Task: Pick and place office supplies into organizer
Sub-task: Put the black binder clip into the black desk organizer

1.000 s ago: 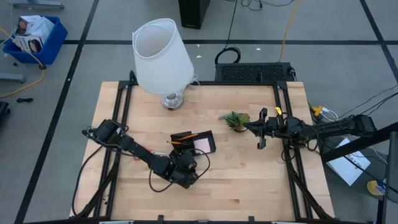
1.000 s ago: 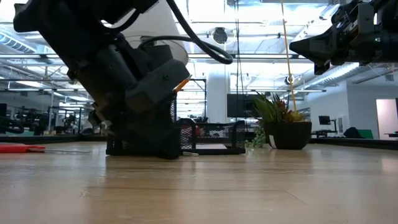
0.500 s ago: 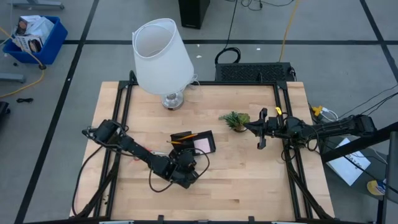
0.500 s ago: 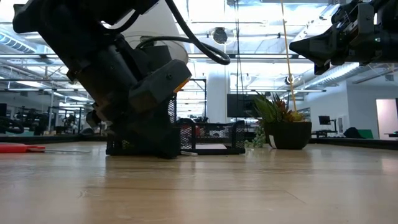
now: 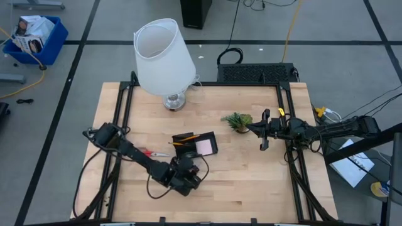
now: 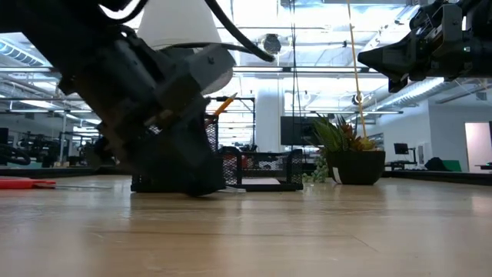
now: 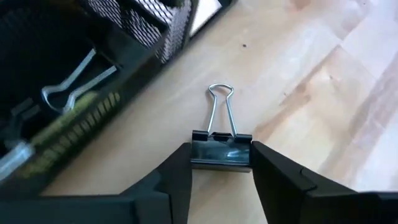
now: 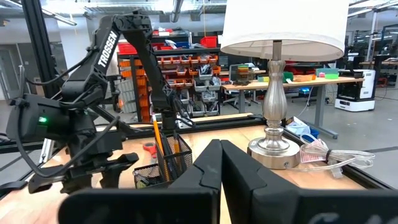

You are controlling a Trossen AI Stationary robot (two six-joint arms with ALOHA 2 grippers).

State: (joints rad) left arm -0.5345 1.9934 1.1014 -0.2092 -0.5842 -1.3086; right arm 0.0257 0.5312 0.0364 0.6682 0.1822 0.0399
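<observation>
The black mesh organizer (image 5: pixel 196 144) sits mid-table with a pink sticky-note pad (image 5: pixel 204 146) and an orange pencil (image 5: pixel 188 137) in it; its mesh wall (image 7: pixel 134 28) shows in the left wrist view. Red-handled scissors (image 5: pixel 147 152) lie flat on the wood to its left. My left gripper (image 5: pixel 186 174) is low at the organizer's near side, shut on a black binder clip (image 7: pixel 221 151). My right gripper (image 5: pixel 262 130) hangs shut above the table beside the small green plant (image 5: pixel 237 120), touching nothing. My left gripper pinches the binder clip's black body (image 7: pixel 221 151) between its two fingers, one finger (image 7: pixel 179 169) on each end of the body. The silver wire handles (image 7: pixel 219 111) point away from the fingers toward the organizer. Whether the clip is off the wood, I cannot tell.
A big white lamp (image 5: pixel 164 58) stands at the far left of the table. The plant pot (image 6: pixel 357 165) is to the right of the organizer. Bare wood (image 5: pixel 251 182) lies along the near and right sides. A silver clip (image 7: pixel 68 90) lies inside the organizer's mesh.
My left gripper has drawn back a little from the organizer toward the table's near edge and tipped lower, and the arm's shift has uncovered the red scissors. The right arm has stayed still.
</observation>
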